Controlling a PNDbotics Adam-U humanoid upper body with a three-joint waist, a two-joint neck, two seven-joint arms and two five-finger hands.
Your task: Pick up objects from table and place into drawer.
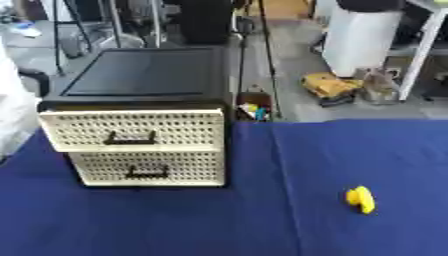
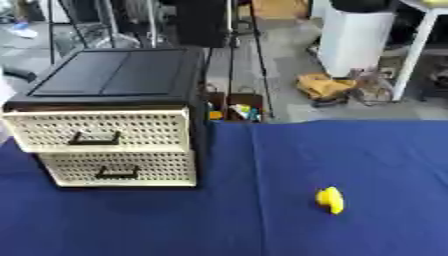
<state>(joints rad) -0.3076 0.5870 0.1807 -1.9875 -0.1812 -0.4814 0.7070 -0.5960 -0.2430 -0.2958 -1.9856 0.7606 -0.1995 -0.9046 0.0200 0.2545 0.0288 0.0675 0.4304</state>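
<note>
A small black drawer box (image 1: 140, 117) stands on the left part of the table (image 1: 175, 225). The table has a dark blue cloth on it. The box sits near the far edge of the table, and its back seems to reach that edge. Its top is flat, black and a bit shiny.

The box has two drawers, one above the other. Both fronts are cream with lots of little holes, and each has a black handle in the middle. The top drawer (image 1: 136, 130) sticks out a little way toward the near edge, so it is a bit open. What is inside it does not show. The bottom drawer (image 1: 149, 167) sits further back than the top one.

In the middle of the table there is only blue cloth, with a fold line running from the far edge to the near edge.

On the right part of the table lies a small yellow thing (image 1: 360, 199). It is round and lumpy, and its exact kind is too fuzzy to make out. It lies alone, well apart from the drawer box and closer to the near edge than to the far edge. Nothing touches it.

Neither of the robot's hands shows in either view, so nothing can be said about their fingers.
</note>
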